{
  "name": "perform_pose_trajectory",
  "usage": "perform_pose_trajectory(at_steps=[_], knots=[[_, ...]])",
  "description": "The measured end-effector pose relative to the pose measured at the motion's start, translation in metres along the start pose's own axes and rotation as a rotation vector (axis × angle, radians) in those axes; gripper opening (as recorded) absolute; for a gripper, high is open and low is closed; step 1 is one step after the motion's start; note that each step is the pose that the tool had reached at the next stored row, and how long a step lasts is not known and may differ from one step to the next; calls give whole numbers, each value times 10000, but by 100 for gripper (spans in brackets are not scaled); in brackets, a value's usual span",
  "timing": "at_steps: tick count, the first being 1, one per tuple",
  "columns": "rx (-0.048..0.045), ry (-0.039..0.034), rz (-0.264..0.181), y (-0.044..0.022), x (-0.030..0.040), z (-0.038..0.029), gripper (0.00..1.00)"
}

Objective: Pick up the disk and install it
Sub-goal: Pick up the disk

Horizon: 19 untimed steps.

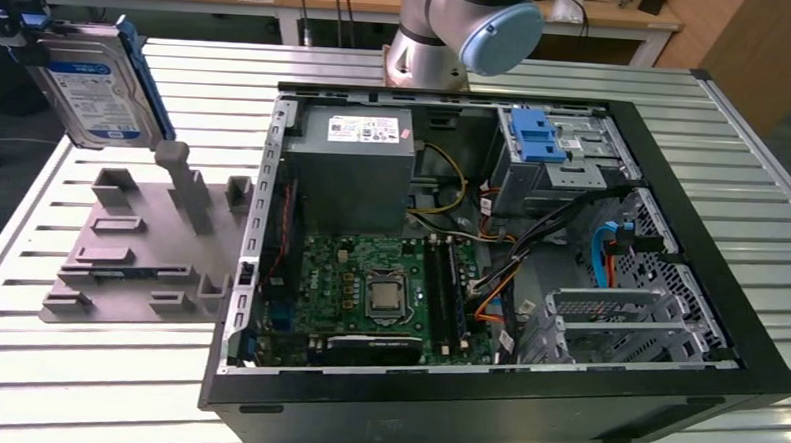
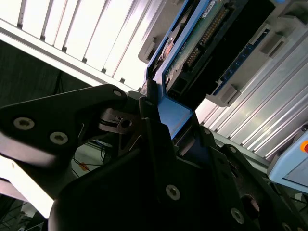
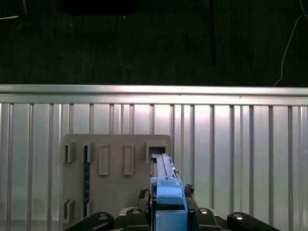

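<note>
exterior view: disk (image 1: 95, 76) w/ label (image 1: 104, 104); second wrist view: pincer (image 2: 168, 115) clamping it.

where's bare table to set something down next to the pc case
Bare slats of the table lie between the grey fixture and the near edge, and along the exterior view's right of the case. Crowded: the fixture, with the gripper holding the disk above it.

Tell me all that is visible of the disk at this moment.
The disk is a flat silver hard drive with a white-and-blue label, framed by a blue plastic carrier. It stands on edge in the air over the grey holder, on the exterior view's left, outside the computer case. The gripper is shut on the carrier's blue end.
</note>
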State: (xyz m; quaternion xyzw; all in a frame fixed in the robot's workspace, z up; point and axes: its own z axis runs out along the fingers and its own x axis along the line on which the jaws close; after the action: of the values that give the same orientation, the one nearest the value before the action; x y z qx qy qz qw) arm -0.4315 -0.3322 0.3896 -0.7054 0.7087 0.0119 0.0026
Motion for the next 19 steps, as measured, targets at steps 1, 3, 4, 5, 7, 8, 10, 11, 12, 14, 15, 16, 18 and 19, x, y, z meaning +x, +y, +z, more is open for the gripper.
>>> perform_pose_trajectory(at_steps=[1, 3, 4, 5, 7, 8, 10, 11, 12, 14, 15, 16, 18, 19], knots=[[0, 0, 0, 0, 0, -1, 36], [0, 0, 0, 0, 0, -4, 36], [0, 0, 0, 0, 0, -6, 36], [0, 0, 0, 0, 0, -8, 36], [1, -1, 0, 0, 0, -11, 36], [0, 0, 0, 0, 0, -12, 36], [0, 0, 0, 0, 0, -15, 36], [1, 0, 0, 0, -1, -17, 36], [0, 0, 0, 0, -1, -23, 36], [0, 0, 0, 0, -1, -30, 36], [1, 0, 0, 0, -1, -31, 36], [1, 0, -1, 0, -1, -35, 36], [0, 0, 0, 1, -2, -46, 36], [1, 0, 0, 1, -2, -48, 36]])
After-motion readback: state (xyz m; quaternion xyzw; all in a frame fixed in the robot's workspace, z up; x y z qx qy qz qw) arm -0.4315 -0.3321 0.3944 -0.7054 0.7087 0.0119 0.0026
